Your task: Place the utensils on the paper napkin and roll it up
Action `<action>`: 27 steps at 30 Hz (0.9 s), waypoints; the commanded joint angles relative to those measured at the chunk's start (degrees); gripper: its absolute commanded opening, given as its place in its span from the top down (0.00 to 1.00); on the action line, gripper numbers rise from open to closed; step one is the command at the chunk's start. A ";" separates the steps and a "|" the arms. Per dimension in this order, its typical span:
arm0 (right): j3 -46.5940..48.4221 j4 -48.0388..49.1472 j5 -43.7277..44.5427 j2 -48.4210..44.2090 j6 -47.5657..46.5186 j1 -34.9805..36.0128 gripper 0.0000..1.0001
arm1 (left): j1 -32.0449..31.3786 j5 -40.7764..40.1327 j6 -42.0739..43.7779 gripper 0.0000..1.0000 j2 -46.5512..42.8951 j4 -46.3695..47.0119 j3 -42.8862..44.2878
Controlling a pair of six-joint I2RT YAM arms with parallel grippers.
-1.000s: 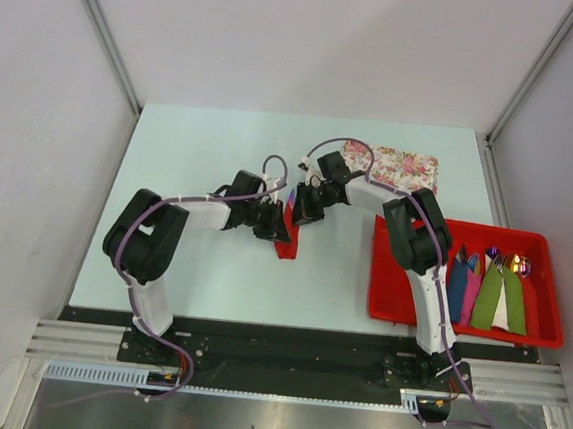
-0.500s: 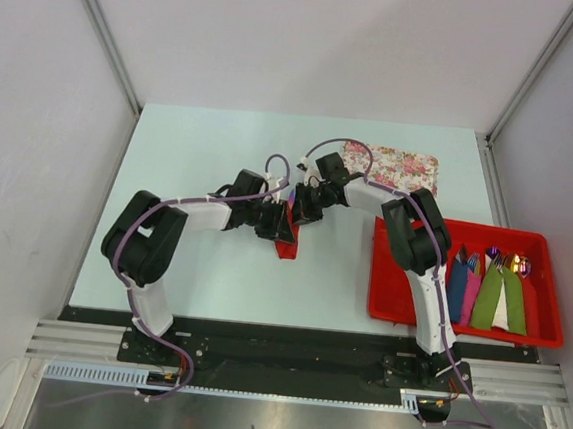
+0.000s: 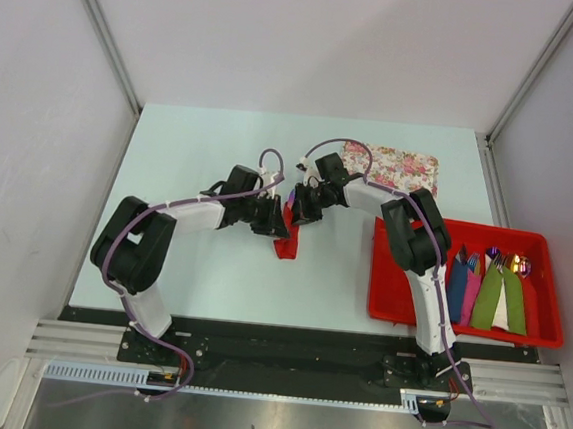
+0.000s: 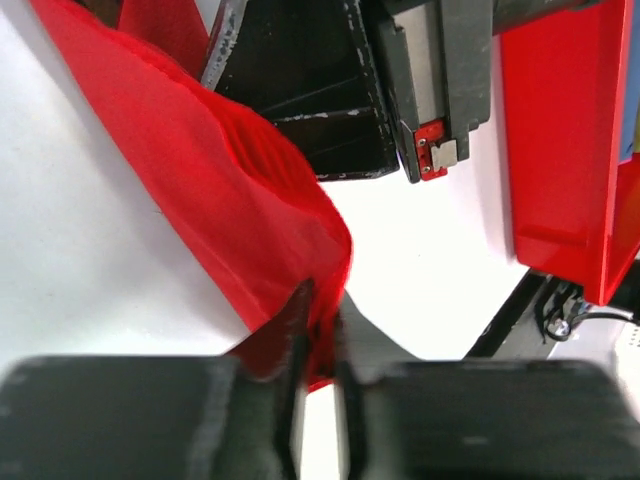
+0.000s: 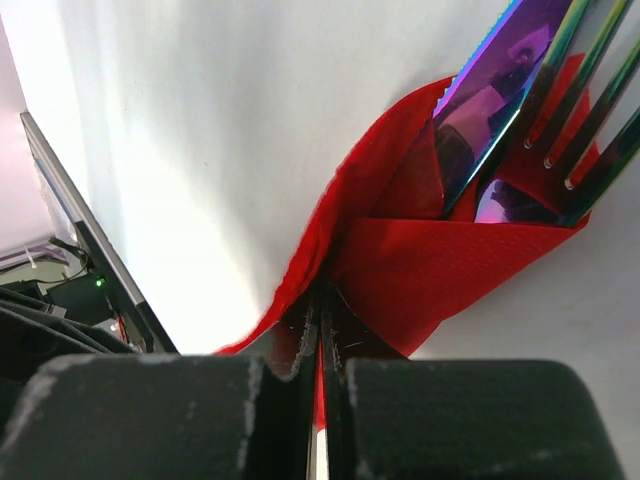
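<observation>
The red paper napkin [image 3: 286, 241] lies partly folded at the table's middle, between both grippers. My left gripper [image 3: 278, 221] is shut on its lower edge; the wrist view shows the napkin [image 4: 235, 210] pinched between the fingers [image 4: 318, 330]. My right gripper [image 3: 297, 207] is shut on another fold of the napkin [image 5: 440, 265], pinched at the fingertips [image 5: 322, 310]. The iridescent utensils [image 5: 530, 90], a knife and a fork, stick out of the napkin's fold in the right wrist view. They barely show in the top view.
A red tray [image 3: 401, 285] at the right holds blue, pink and green napkin rolls [image 3: 486, 290] with cutlery. A floral mat [image 3: 396, 167] lies at the back right, behind the right arm. The tray's edge [image 4: 560, 140] shows in the left wrist view.
The left arm has shifted only slightly. The right gripper has hardly moved. Both stay closed on the napkin.
</observation>
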 commanded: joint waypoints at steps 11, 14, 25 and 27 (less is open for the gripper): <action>-1.29 -2.24 7.12 2.76 -1.57 -0.16 1.00 | -1.84 3.57 -2.46 0.95 2.20 7.57 0.34; -1.37 -2.33 7.03 2.76 -1.48 -0.25 1.00 | -2.01 4.01 -3.25 0.95 5.18 8.97 0.17; -0.59 -4.43 4.49 1.54 -1.57 -2.00 0.98 | -2.54 3.31 -3.17 0.94 10.64 9.06 -1.68; 0.82 -6.27 4.31 0.31 -2.71 -2.53 0.96 | -2.54 2.78 -3.17 0.94 11.17 8.80 -2.03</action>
